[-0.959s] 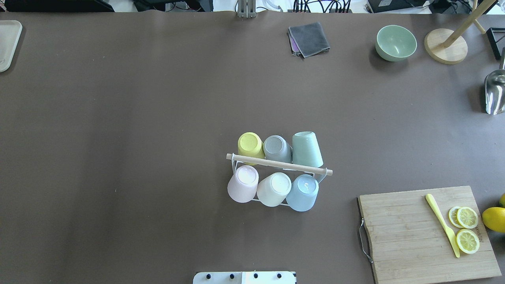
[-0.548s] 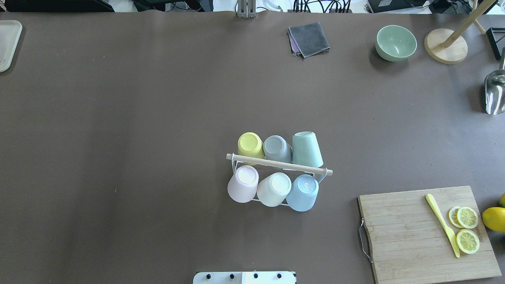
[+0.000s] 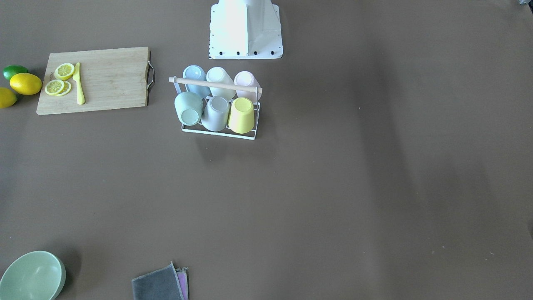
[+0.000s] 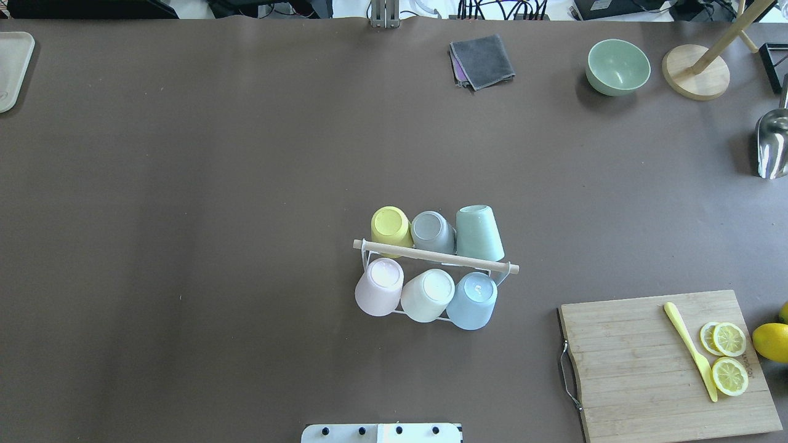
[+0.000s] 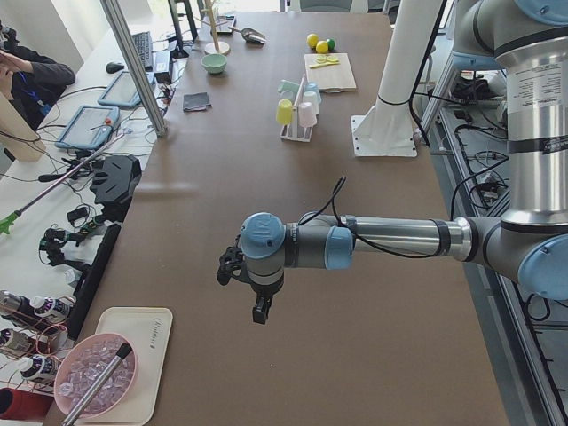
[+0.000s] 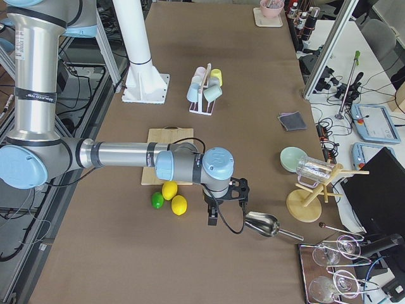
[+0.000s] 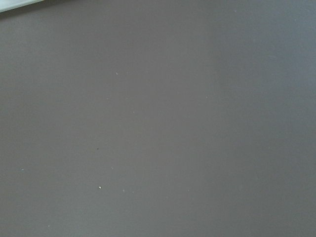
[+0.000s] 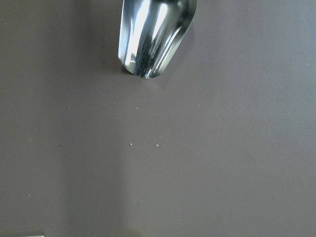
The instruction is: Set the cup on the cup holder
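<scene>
The cup holder (image 4: 435, 255), a white wire rack with a wooden dowel across its top, stands mid-table. Several pastel cups hang upside down on it: yellow (image 4: 390, 225), grey (image 4: 432, 231) and green (image 4: 479, 234) on the far side, pink (image 4: 380, 287), white (image 4: 428, 295) and blue (image 4: 473, 300) on the near side. The cup holder also shows in the front view (image 3: 214, 84). My left gripper (image 5: 258, 315) hangs over bare table far to the left of the cup holder. My right gripper (image 6: 212, 220) hangs near the metal scoop (image 6: 261, 225). I cannot tell whether either is open or shut.
A cutting board (image 4: 652, 369) with lemon slices (image 4: 729, 338) and a yellow knife (image 4: 689, 351) lies at the near right. A green bowl (image 4: 617, 66), a grey cloth (image 4: 482, 60), a wooden stand (image 4: 695, 72) and the scoop (image 4: 772, 144) are at the far right. A pale tray (image 4: 11, 67) is at the far left.
</scene>
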`<state>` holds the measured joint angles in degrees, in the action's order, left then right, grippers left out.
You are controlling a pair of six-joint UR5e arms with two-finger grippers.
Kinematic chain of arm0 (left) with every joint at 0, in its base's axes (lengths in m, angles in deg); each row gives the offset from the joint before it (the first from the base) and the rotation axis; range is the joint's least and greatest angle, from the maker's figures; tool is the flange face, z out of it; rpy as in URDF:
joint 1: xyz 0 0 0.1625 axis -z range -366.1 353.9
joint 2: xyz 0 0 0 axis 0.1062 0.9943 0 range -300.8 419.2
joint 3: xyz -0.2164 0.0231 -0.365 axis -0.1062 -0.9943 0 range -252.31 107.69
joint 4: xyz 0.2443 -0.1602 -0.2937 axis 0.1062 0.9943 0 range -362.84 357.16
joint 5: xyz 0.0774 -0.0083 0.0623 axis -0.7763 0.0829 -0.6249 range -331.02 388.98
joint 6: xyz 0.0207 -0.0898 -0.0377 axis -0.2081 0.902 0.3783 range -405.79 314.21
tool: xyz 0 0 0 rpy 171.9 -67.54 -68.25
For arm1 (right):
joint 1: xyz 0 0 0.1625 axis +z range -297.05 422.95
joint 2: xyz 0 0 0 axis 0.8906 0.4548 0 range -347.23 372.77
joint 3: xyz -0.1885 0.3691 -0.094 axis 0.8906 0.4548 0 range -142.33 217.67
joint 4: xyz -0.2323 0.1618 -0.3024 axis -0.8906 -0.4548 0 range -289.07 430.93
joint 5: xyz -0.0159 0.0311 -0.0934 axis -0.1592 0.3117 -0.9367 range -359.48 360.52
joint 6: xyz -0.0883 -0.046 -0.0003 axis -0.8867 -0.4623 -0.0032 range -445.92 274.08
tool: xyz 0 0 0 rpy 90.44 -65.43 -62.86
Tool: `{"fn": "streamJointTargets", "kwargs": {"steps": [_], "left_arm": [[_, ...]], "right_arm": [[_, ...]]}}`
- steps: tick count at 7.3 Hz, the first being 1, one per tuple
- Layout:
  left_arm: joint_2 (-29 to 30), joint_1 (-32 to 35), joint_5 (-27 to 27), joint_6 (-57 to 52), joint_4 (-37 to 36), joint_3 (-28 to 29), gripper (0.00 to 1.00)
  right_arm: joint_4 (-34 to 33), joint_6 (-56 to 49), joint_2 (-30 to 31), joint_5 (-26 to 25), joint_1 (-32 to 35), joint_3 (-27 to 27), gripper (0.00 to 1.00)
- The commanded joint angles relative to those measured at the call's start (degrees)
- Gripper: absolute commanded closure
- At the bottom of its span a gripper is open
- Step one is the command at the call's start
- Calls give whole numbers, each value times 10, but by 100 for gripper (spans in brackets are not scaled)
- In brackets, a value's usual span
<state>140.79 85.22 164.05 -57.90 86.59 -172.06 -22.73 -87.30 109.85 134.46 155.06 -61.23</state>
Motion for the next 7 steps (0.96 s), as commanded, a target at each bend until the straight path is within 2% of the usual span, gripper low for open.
{"fn": "streamJointTargets", "kwargs": {"steps": [1, 7], "left_arm": [[0, 0, 0, 1, 0, 1, 1], [1, 0, 0, 1, 1, 3, 1]], "right_arm": [[2, 7, -2, 6, 4, -1, 0], [-5, 8, -5, 11, 17, -2, 0]]}}
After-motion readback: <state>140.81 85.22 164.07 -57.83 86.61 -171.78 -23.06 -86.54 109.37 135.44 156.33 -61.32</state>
